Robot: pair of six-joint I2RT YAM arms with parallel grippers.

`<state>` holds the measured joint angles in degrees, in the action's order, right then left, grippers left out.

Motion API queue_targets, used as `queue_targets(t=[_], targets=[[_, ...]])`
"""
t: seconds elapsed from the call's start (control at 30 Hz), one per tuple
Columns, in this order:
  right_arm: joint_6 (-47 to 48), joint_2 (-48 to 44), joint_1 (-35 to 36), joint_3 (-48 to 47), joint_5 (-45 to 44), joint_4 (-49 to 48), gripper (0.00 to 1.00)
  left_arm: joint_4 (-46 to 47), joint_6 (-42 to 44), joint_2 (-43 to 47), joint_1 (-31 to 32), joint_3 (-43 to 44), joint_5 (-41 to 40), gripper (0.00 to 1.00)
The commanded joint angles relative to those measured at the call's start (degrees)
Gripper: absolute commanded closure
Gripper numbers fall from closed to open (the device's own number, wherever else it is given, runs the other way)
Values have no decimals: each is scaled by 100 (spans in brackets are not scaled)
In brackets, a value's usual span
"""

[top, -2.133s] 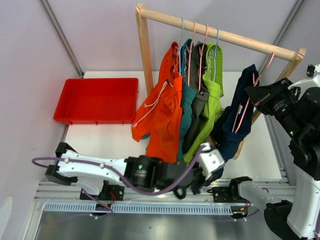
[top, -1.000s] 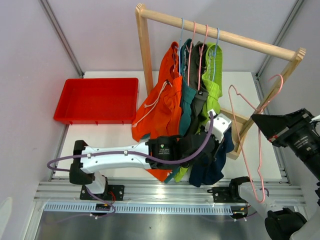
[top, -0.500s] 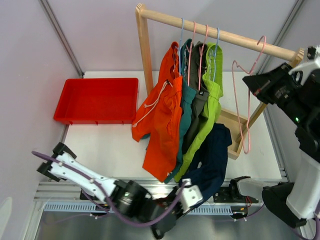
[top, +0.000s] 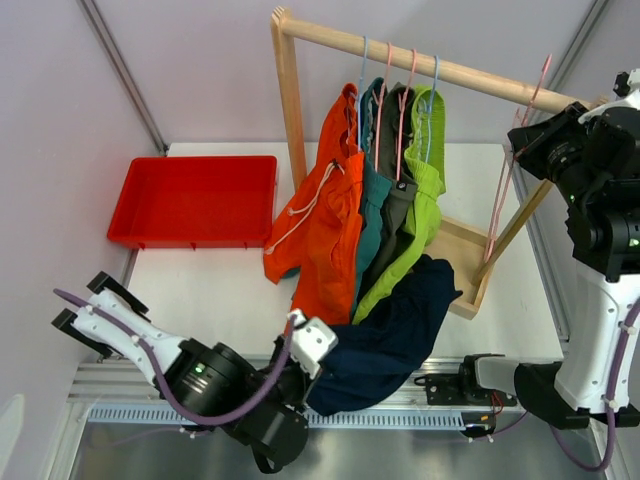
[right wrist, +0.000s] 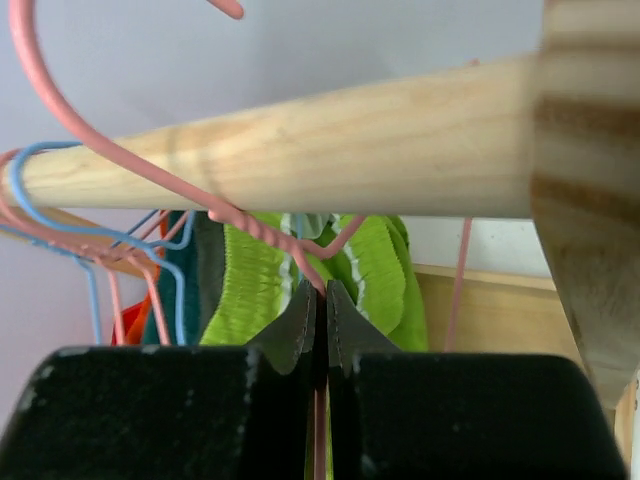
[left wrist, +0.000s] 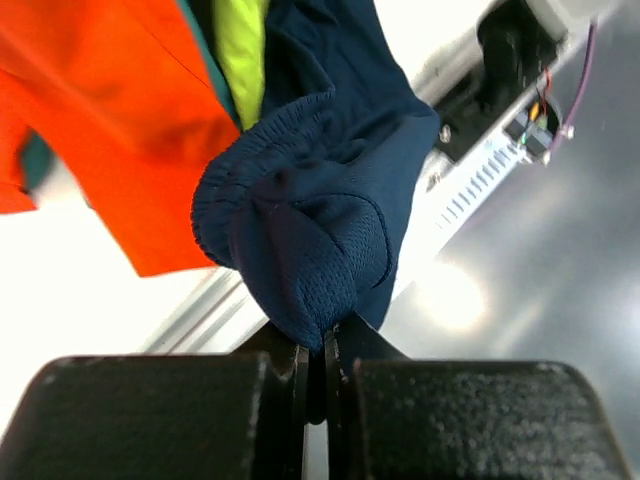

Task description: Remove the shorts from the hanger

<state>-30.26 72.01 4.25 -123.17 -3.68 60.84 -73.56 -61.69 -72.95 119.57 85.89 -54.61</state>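
- Since half a second ago, my left gripper (left wrist: 318, 345) has swung left, dragging the navy shorts (top: 385, 335) below the wooden rack (top: 290, 110); it's pinched tight on them.
- My right gripper (right wrist: 320, 300) has lifted the pink hanger (top: 512, 170) to the rack's rail, jaws clamped on its wire.
- Four pairs of shorts (top: 375, 200) hang from that rail.

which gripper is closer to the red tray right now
Left. The left gripper, shut on the navy shorts, sits at the near edge, right of the red tray. The right gripper holds a pink hanger at the rack's far right end.
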Motion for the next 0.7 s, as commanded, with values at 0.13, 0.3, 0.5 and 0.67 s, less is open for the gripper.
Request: queue_targets(t=[0.13,0.3,0.5,0.67], targets=[[108,-370,-715,996,913,-722,100,-1055,569,702,24,1202,-1122,100],[12,-723,-750,1506,1079,-802,100,-356,2254,1089,-985,1719,-1254,100],[38,-1118,-750,2095,1185,-837,67,885,4760,1336,-2259,2256,-1289,100],[29,-1259,-750,2438,1229,-854,3,2325,6677,1459,-3796,2327,-763,100]])
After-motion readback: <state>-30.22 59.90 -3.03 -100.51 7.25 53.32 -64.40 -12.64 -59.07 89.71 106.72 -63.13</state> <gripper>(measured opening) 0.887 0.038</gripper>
